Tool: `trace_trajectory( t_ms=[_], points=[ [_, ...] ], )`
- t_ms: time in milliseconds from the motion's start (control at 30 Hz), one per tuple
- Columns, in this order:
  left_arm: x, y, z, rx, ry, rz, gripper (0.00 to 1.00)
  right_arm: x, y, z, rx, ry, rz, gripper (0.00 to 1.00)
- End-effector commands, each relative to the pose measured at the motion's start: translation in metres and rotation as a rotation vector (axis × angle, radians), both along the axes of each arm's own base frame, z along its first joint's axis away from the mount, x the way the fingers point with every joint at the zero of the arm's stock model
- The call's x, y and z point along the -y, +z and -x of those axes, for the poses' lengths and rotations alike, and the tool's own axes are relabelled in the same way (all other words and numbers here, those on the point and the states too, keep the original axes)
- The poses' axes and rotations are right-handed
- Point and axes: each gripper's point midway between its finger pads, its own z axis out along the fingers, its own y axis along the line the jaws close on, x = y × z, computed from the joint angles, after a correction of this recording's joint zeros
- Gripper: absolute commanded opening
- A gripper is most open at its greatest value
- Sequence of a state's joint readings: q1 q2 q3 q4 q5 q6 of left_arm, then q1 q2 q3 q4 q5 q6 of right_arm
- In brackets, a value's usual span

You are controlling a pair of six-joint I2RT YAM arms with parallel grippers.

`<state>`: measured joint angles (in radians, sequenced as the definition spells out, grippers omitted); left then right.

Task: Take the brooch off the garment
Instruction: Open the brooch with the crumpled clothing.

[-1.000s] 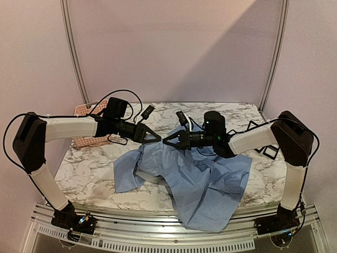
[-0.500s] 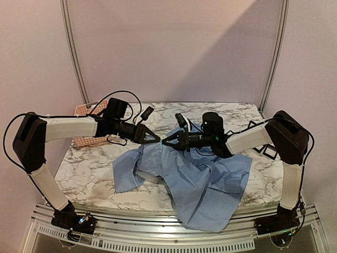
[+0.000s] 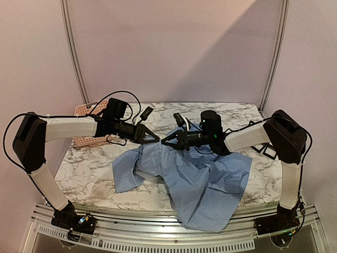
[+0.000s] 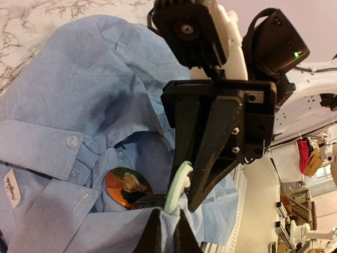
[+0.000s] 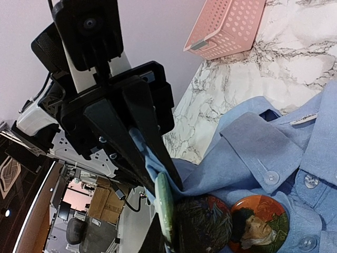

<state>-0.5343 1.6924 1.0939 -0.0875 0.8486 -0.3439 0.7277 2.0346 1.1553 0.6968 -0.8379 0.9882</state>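
A: On the marble table (image 3: pixel 87 164), where is the shirt (image 3: pixel 208 179)?

B: Crumpled across the middle and right of it, light blue, with one part hanging over the near edge. The pink basket (image 3: pixel 84 112) sits at the far left corner, apart from the cloth.

A: And the two arms?

B: They reach in from either side and meet almost tip to tip above the shirt's far left part. The left gripper (image 3: pixel 154 138) is clamped on a fold of the blue cloth. Both wrist views show that fold pinched between its fingers.

A: The right gripper (image 3: pixel 167 141)?

B: Closed on the brooch (image 4: pixel 178 185), a pale green disc seen edge-on. It is held by its rim, right beside the left fingertips.

A: Is the brooch free of the cloth?

B: I cannot tell; it sits against the pinched fold.

A: Anything else close by?

B: Just beside it, flat on the shirt front near the buttons, lie a dark badge (image 4: pixel 151 201) and an orange badge (image 4: pixel 122 185) with a painted face. The two are touching.
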Motion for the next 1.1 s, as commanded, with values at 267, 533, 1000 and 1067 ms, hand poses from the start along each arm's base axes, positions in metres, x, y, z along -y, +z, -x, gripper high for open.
trace_trajectory(
  t_ms=[267,533,1000,1067],
  points=[
    [0.019,0.042,0.028,0.101,-0.154,0.127,0.00,0.006,-0.020,-0.015,0.064,-0.063,0.121,0.06],
    [0.016,0.031,0.021,0.096,-0.128,0.068,0.00,0.009,0.000,-0.007,0.129,-0.040,0.067,0.15],
    [0.014,0.025,0.019,0.084,-0.125,0.035,0.00,0.036,0.058,0.004,0.378,-0.108,0.027,0.73],
    [0.014,0.025,0.020,0.084,-0.125,0.036,0.00,0.038,0.059,0.004,0.381,-0.115,0.028,0.75]
  ],
)
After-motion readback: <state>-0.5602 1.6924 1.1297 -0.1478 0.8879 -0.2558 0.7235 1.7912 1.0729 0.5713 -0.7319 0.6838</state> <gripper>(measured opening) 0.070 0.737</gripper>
